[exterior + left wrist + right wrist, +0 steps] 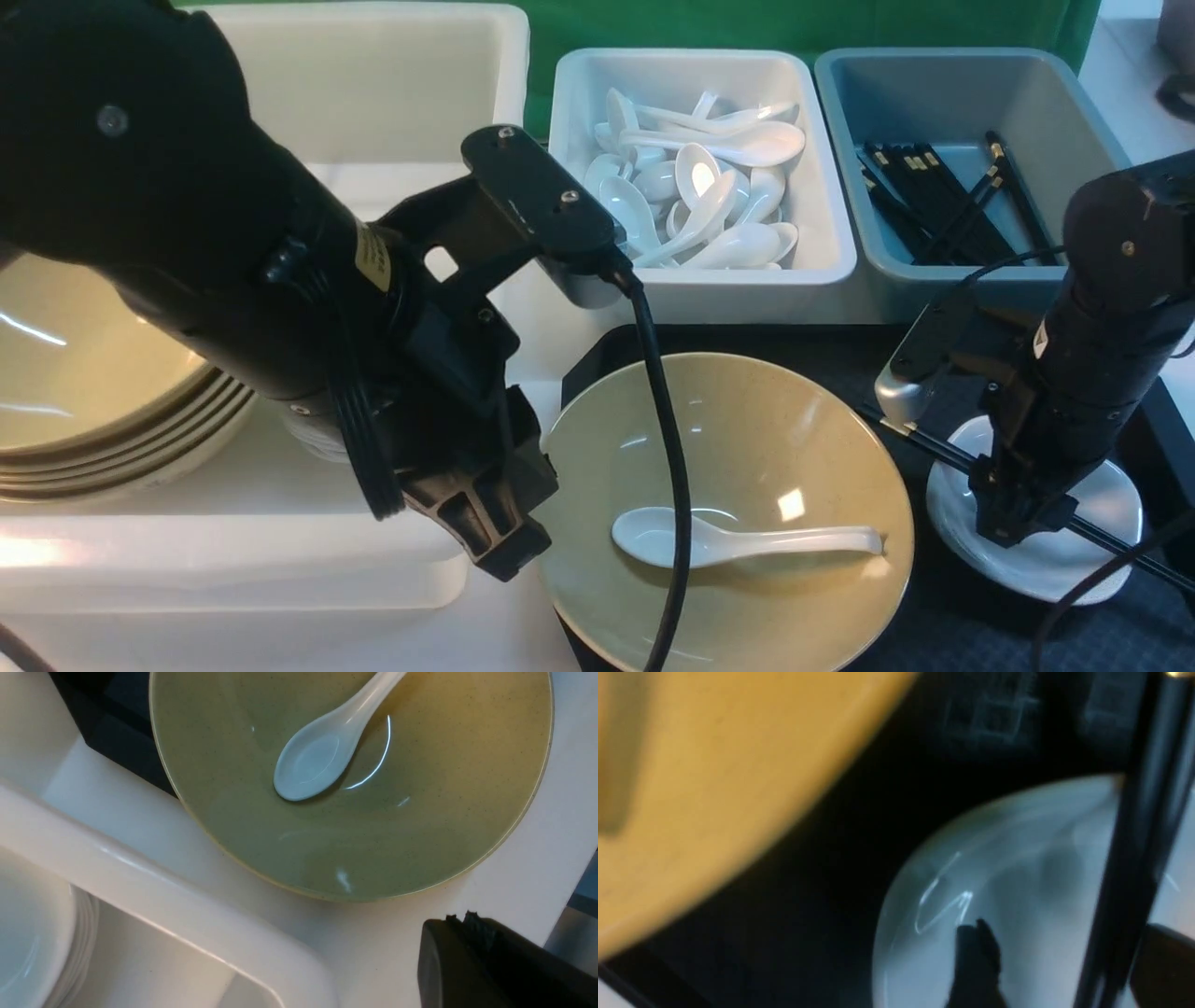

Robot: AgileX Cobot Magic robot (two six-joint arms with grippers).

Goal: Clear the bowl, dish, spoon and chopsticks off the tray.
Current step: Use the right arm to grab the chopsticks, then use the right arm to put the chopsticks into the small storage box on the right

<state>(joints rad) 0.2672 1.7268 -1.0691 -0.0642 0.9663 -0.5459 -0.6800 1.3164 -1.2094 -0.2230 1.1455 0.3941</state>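
Presently the right hand (1022, 525) is held low over the dish (1116, 495). Its fingers (976, 956) are spread, and the chopsticks (938, 450) are seen passing between them; whether they are touched cannot be told. The chopsticks are laid across the dish, running from 10 to 4 o'clock. The dish is set on the tray (934, 635), at 3 o'clock of the bowl (766, 439). The bowl is placed over the tray's 9 o'clock edge, and the spoon (738, 539) is laid inside it, handle toward 3 o'clock. The left hand (504, 546) is held pressed together at the bowl's 9 o'clock rim. At the tray's 12 o'clock, a white tub (831, 271) of spoons and a grey-blue bin (1055, 93) of chopsticks are seen.
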